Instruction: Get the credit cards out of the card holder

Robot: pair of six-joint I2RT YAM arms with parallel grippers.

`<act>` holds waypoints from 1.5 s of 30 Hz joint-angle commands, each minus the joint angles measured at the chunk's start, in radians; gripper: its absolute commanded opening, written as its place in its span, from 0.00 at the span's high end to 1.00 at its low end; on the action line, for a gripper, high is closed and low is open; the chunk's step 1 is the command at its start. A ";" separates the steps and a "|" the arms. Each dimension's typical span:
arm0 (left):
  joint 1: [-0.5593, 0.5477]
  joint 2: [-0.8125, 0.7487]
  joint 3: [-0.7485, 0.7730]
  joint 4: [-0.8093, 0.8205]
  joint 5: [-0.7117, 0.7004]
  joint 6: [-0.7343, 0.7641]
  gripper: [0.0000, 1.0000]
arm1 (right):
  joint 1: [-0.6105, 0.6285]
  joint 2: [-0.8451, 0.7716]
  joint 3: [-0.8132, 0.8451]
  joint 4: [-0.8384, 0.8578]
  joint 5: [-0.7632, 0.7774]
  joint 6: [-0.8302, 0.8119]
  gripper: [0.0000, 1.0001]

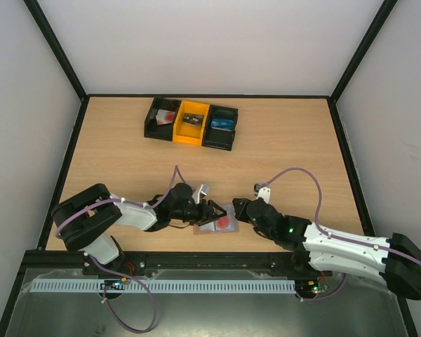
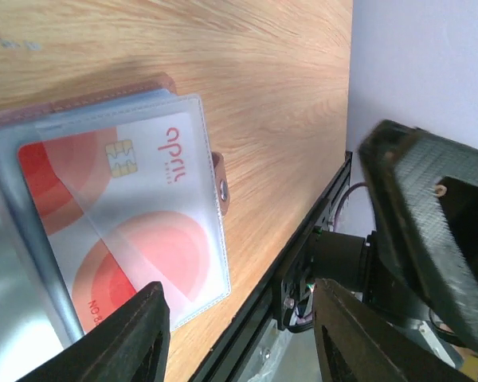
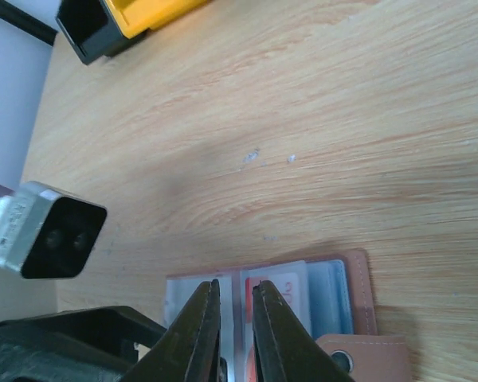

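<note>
Woodgrain table (image 1: 288, 154), white walls (image 1: 210, 42) around it. I see the holder (image 1: 214, 228) flat near the front edge, red card (image 2: 135, 215) in its clear pocket. Left fingers (image 2: 131, 334) stand apart, empty. Right fingers (image 3: 199, 326) are almost together at the holder — they pinch nothing.

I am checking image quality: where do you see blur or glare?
Left wrist: near fingers slightly blurred, pale sheen over the red card in the card holder. Right wrist: table grain sharp. Top external: even light, soft shadows.
</note>
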 commanded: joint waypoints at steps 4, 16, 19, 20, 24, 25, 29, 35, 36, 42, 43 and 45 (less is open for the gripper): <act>-0.005 -0.043 -0.029 -0.048 -0.106 0.047 0.49 | 0.006 -0.059 -0.004 -0.051 0.002 -0.036 0.86; 0.011 -0.032 -0.086 -0.066 -0.149 0.059 0.50 | 0.007 0.171 0.023 0.067 -0.167 -0.047 0.83; 0.030 -0.021 -0.077 -0.099 -0.156 0.056 0.51 | 0.006 0.244 0.017 0.071 -0.184 -0.043 0.81; 0.039 -0.020 -0.076 -0.108 -0.153 0.056 0.51 | 0.006 0.263 0.019 0.064 -0.180 -0.043 0.81; 0.061 -0.064 -0.085 -0.166 -0.165 0.067 0.53 | 0.006 0.299 -0.001 0.067 -0.173 -0.031 0.81; 0.062 -0.085 -0.085 -0.195 -0.181 0.076 0.53 | 0.007 0.300 -0.005 0.072 -0.182 -0.025 0.81; 0.062 -0.158 -0.085 -0.280 -0.230 0.099 0.53 | 0.006 0.307 -0.036 0.095 -0.191 0.001 0.81; 0.045 -0.227 -0.085 -0.253 -0.199 0.088 0.52 | 0.006 0.342 -0.032 0.089 -0.173 0.000 0.81; 0.038 -0.225 -0.078 -0.245 -0.191 0.084 0.52 | 0.006 0.340 -0.028 0.085 -0.173 -0.002 0.82; 0.014 -0.149 -0.049 -0.199 -0.178 0.071 0.52 | 0.007 0.288 0.000 0.070 -0.161 -0.007 0.87; 0.013 -0.132 -0.052 -0.185 -0.175 0.067 0.53 | 0.006 0.285 0.002 0.064 -0.155 -0.008 0.86; 0.013 -0.103 -0.056 -0.151 -0.173 0.060 0.53 | 0.007 0.290 0.002 0.064 -0.150 -0.007 0.86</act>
